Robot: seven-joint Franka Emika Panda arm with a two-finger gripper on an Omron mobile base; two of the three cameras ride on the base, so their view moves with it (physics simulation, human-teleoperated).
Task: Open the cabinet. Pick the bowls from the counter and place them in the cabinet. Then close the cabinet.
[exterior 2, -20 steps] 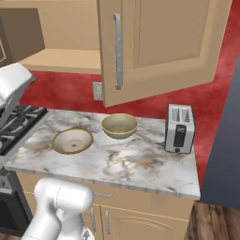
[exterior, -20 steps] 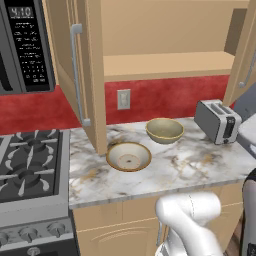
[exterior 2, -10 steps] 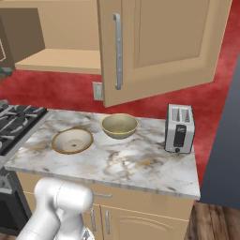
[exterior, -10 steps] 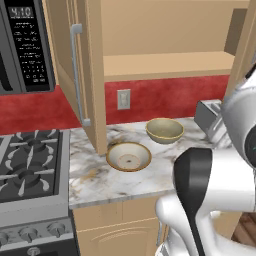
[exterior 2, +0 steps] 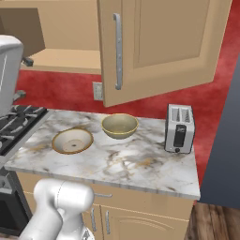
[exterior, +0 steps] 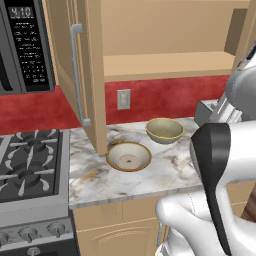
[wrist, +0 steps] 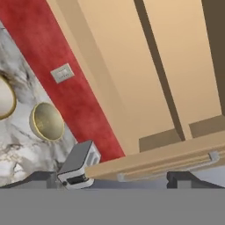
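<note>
The cabinet (exterior: 165, 65) stands open, with its left door (exterior: 75, 75) and right door (exterior 2: 154, 47) both swung out and its shelf bare. On the counter (exterior 2: 136, 164) below, the shallow bowl (exterior: 128, 156) (exterior 2: 72, 140) lies in front and to the left of the deeper bowl (exterior: 164, 130) (exterior 2: 120, 125). In the hand view my gripper (wrist: 110, 180) is open and holds nothing. It looks from up high at the cabinet's inside, the deeper bowl (wrist: 47, 121) and the rim of the shallow bowl (wrist: 4, 103).
A silver toaster (exterior 2: 180, 128) (wrist: 77, 167) stands at the counter's right end. The black gas stove (exterior: 25, 165) is on the left, with a microwave (exterior: 25, 45) above it. A wall outlet (exterior: 123, 99) sits on the red backsplash. My white arm (exterior: 220, 170) looms in the right foreground.
My arm has swung up, and its big links now cover the right of the left base view. A white link shows at the right base view's left edge. Both bowls lie unmoved.
</note>
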